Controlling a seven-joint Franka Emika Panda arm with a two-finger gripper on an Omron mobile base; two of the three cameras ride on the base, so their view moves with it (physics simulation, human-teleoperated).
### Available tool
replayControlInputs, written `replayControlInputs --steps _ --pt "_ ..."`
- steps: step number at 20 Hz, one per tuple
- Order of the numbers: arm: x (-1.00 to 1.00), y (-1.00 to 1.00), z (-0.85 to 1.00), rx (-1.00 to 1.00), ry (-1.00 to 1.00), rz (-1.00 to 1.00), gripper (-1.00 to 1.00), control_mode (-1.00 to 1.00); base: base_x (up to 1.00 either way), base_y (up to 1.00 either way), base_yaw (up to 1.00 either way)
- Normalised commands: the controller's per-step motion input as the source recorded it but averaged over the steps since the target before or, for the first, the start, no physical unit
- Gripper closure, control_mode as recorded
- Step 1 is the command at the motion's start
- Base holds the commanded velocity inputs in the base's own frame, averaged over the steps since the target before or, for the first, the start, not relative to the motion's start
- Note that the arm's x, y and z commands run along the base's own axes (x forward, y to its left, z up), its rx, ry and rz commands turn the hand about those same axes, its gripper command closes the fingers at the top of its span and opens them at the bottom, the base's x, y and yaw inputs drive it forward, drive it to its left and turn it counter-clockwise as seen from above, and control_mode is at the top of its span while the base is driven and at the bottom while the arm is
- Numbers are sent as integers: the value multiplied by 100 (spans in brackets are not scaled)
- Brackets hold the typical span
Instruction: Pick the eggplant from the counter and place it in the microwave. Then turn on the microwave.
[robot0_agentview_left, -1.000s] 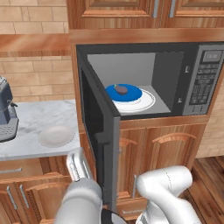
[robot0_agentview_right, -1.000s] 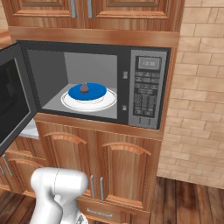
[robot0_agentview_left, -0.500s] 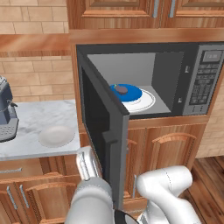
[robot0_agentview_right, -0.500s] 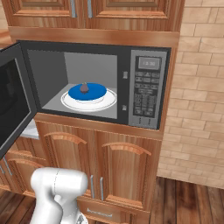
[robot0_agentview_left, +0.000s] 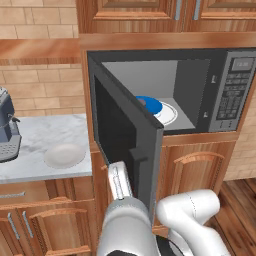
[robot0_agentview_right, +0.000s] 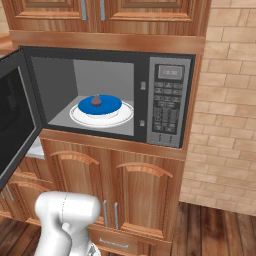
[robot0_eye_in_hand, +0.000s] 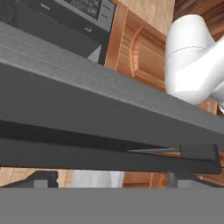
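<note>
Right base view: eggplant (robot0_agentview_right: 96, 101) inside microwave (robot0_agentview_right: 167, 100).

Microwave (robot0_agentview_right: 165, 100) door (robot0_agentview_left: 127, 140) hangs partly open, swung out over cabinet front, blocking straight reach into cavity from left. From right side, cavity mouth open. Inside, blue plate (robot0_agentview_right: 100, 106) with eggplant (robot0_agentview_right: 96, 101) takes floor centre; room above it up to ceiling. Door edge (robot0_eye_in_hand: 109, 109) lies close across pincer (robot0_eye_in_hand: 109, 178), fingertips just under it. Tabletop (robot0_agentview_left: 35, 145) left of door: white bowl (robot0_agentview_left: 64, 155) near edge, coffee machine (robot0_agentview_left: 7, 127) at far left.
</note>
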Motion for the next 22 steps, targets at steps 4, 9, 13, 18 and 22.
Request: replayControlInputs --steps 4,9,13,18,22 --pt "-8 -40 6 3 2 -3 -100 -100 0 0 0" --pt "-4 -43 5 3 4 -4 -100 -100 0 0 0" --pt "0 -45 1 3 7 -3 -100 -100 0 0 0" --pt "3 -43 0 2 4 -2 -100 -100 0 0 0" --pt "12 -40 0 1 4 -2 -100 -100 0 0 0"
